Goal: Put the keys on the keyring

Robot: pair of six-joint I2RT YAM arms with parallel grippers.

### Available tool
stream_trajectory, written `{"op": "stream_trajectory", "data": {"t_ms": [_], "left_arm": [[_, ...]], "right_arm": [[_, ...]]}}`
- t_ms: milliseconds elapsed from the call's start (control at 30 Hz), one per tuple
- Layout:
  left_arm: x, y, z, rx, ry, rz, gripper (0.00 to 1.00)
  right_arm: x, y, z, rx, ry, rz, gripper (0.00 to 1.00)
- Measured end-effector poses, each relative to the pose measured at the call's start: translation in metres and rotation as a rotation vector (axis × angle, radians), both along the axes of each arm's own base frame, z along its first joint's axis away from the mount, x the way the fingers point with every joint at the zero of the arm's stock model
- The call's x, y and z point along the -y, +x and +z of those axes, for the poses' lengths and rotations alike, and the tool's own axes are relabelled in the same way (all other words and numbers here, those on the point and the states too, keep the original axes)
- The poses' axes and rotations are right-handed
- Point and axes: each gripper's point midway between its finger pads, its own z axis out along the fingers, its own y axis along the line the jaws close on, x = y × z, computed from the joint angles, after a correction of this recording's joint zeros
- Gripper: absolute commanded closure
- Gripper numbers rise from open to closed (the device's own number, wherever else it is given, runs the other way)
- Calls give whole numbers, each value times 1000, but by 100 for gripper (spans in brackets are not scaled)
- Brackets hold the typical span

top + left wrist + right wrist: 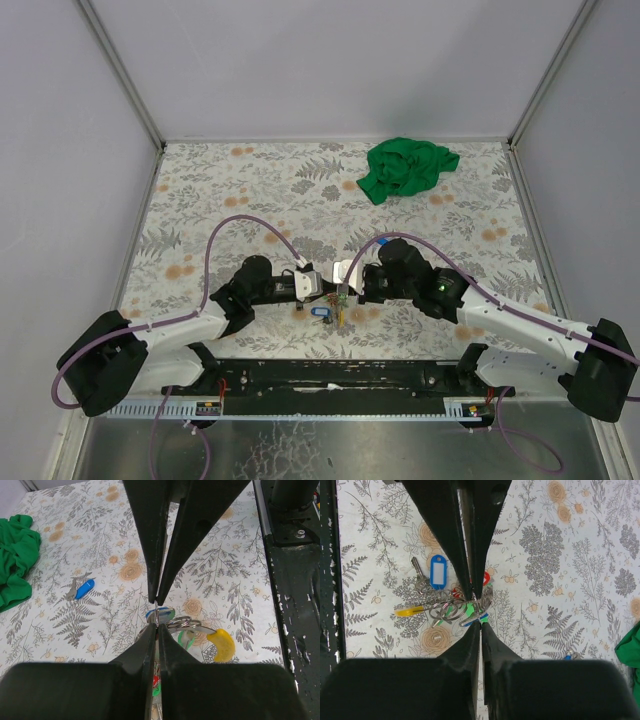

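- Black left gripper (pixel 157 611) is clenched, its tips pinching the thin wire of the ring (pixel 181 622).
- Blue tag (pixel 322 312) lies on the table (pixel 200 190), just beside the bunch at its 8 o'clock in the top view.
- Keys (pixel 222 645) with yellow, green, red and blue heads bunch at the ring, between the two grippers, near the table's 6 o'clock edge.
- Right gripper (pixel 474 597) grasps the same ring from the opposite side, jaws almost touching.
- One blue key (pixel 84 588) lies loose on the table, at 9 o'clock of the left tips in the left wrist view.
- Green cloth (pixel 408 167) sits crumpled at the table's 1 o'clock, well apart.
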Motion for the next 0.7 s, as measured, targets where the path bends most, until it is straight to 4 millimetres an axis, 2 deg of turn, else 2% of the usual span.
{"op": "stream_trajectory", "data": {"t_ms": [67, 700], "left_arm": [[0, 0, 0, 0, 0, -1, 100], [4, -1, -3, -15, 17, -22, 100]], "right_arm": [[0, -1, 0, -3, -1, 5, 100], [1, -6, -1, -32, -4, 22, 100]]}}
